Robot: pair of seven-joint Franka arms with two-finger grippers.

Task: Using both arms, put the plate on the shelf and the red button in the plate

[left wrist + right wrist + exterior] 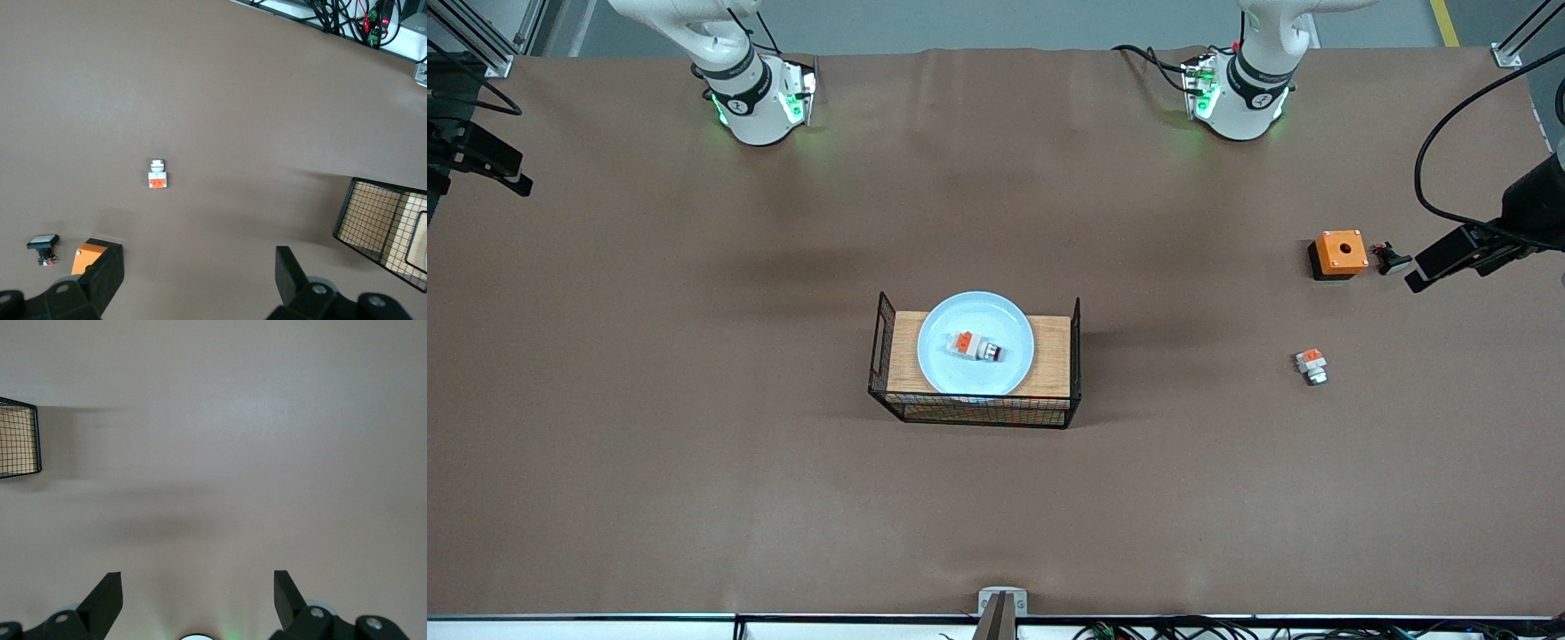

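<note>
A: Where are the task's things found?

B: The plate is seen resting on the wooden top of the rack at the middle of the table, and the red button lies in the plate.

A: How would they handle?

B: The plate is judged stiff, smooth and liable to slip, best pinched at its raised rim. The red button is judged light and small, best taken across its white body.

A: And the claws?

B: The left claw is held wide over bare table near the orange box. The right claw is also spread wide and empty, over bare table toward its own end.
</note>
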